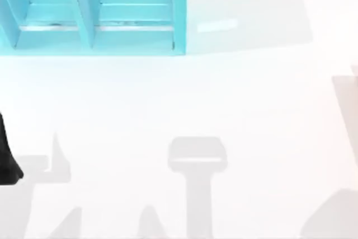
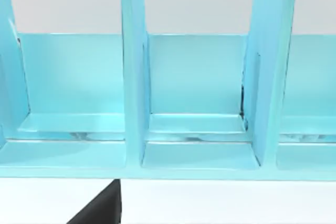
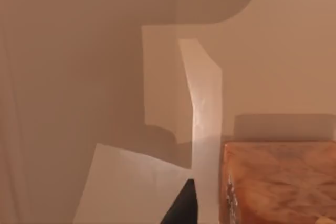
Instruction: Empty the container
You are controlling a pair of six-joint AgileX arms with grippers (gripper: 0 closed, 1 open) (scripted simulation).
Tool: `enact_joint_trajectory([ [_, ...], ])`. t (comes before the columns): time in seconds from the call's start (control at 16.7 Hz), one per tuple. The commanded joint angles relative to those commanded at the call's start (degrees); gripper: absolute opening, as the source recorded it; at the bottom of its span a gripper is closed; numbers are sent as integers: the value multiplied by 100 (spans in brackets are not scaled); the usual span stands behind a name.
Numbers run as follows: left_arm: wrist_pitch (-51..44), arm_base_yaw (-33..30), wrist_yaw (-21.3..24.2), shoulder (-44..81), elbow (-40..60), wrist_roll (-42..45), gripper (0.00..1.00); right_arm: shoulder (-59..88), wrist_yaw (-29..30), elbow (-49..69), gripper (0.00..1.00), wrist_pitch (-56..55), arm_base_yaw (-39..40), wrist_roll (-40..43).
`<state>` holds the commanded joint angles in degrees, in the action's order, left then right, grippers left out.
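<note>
Container (image 1: 95,15), turquoise, at table's (image 1: 224,99) far left; left arm (image 1: 6,158) at left edge, end-effector state indiscernible.

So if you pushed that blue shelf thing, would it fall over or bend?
Probably neither. The blue shelf sits low with a wide flat base on the white table, so it would likely slide, not tip. Its dividers look thick and straight, so it is probably stiff.
</note>
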<state>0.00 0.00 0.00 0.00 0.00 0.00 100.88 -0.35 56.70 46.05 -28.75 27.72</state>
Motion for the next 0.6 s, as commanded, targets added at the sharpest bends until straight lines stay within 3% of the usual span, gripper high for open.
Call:
enact_joint_trajectory([
  [0.3, 0, 0, 0, 0, 0, 0, 100, 0, 0, 0, 2, 0, 0, 0],
  [0.6, 0, 0, 0, 0, 0, 0, 100, 0, 0, 0, 0, 0, 0, 0],
])
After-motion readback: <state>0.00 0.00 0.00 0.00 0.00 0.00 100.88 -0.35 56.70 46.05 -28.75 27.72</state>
